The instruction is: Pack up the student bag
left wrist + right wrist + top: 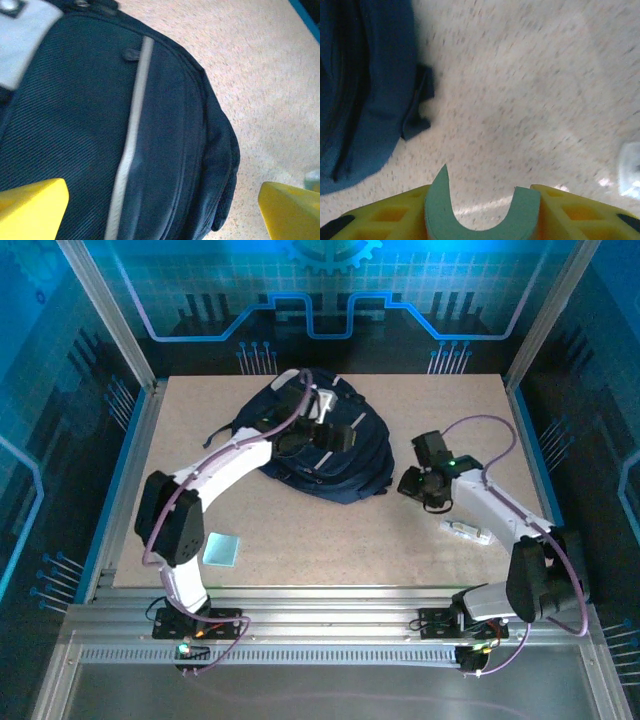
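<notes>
Two arms reach out over the speckled worktop (330, 540). The student bag (345, 470), dark navy with pale grey trim, lies flat towards the far middle of the worktop. The left hand (322, 432) hangs over the bag's middle, its yellow fingers (30, 210) spread wide, with the bag's front panel showing below the gap. The right hand (422, 485) sits just to the right of the bag, apart from it, its fingers half open and holding nothing. A pale green square (222, 550) lies near the left arm's base, and a small clear item (465, 532) lies beside the right arm.
</notes>
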